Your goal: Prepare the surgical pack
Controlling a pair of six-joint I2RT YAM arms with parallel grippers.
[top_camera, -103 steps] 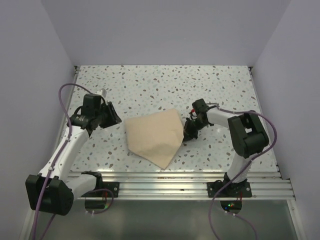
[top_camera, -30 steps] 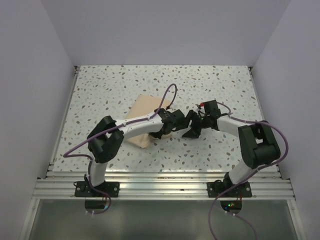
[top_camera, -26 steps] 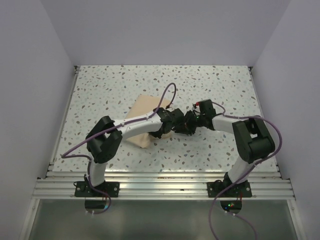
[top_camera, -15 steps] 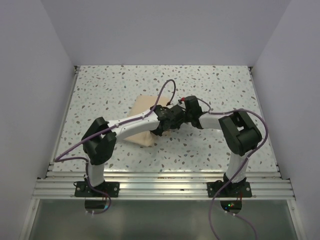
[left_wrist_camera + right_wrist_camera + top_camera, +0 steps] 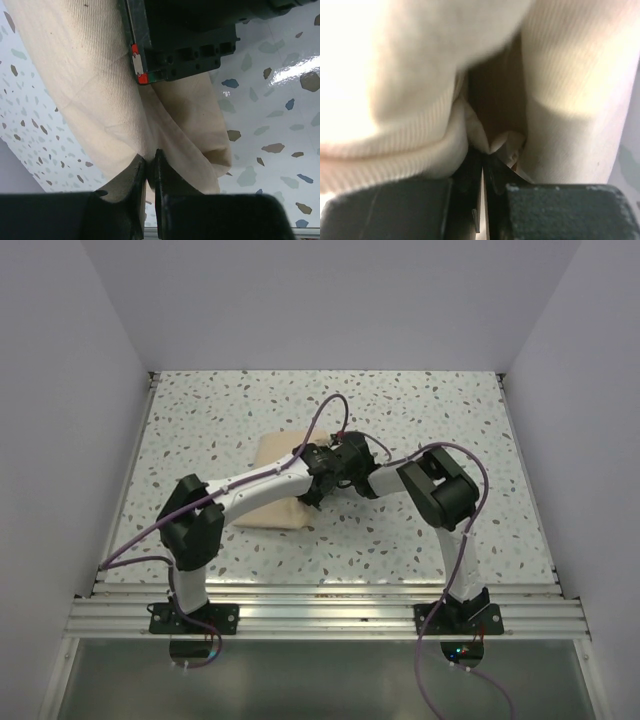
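The surgical pack shows only as a beige cloth bundle (image 5: 268, 458) lying mid-table; its contents are hidden. My left gripper (image 5: 312, 488) reaches across the bundle's right side and is shut on a raised fold of the cloth (image 5: 105, 90), the fold pinched between its fingertips (image 5: 150, 162). My right gripper (image 5: 338, 456) comes in from the right, close against the left one, and is shut on a thin edge of the cloth (image 5: 560, 75) at its tips (image 5: 483, 152). The right gripper's black body (image 5: 185, 40) fills the top of the left wrist view.
The speckled tabletop (image 5: 420, 410) is walled on three sides. An aluminium rail (image 5: 330, 605) runs along the near edge. Purple cables (image 5: 325, 415) loop over both arms above the bundle.
My right arm swung left to the bundle and its jaws closed on the cloth edge. The left gripper took hold and shifted a little up and left with the cloth.
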